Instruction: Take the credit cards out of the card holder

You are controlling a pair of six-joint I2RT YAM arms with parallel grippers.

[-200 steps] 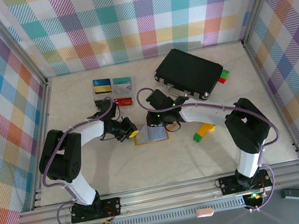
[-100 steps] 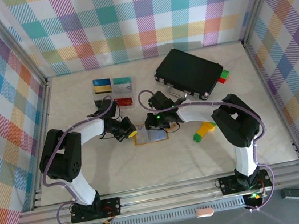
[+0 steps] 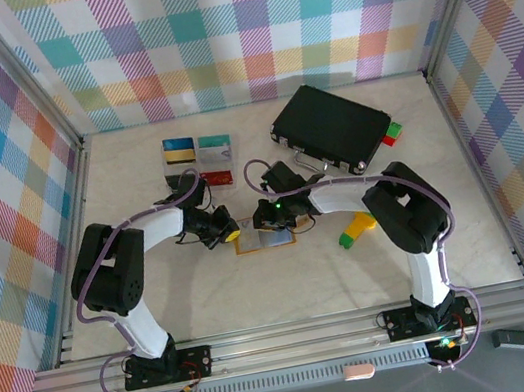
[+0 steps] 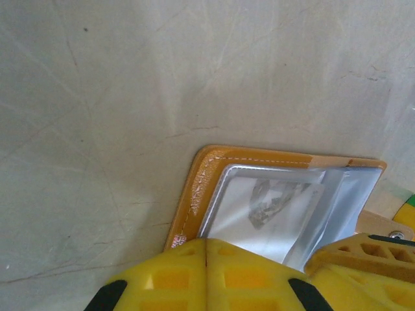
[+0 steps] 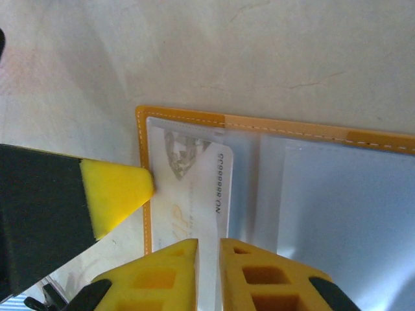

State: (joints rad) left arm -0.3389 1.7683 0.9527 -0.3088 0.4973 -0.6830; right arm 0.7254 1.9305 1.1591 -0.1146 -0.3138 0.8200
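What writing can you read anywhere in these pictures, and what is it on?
"NO" followed by digits too blurred to be sure of: on the grey-white card in the card holder.
Faint script on that card: unreadable.
Print on the cards laid out on the table: too small.

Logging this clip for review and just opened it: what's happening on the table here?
Both arms meet at the open card holder mid-table. The left end effector, shut, sits at its left edge. The right end effector, jaws nearly closed, is over a grey-white card inside the holder; a grip isn't clear. Several cards already lie farther back.
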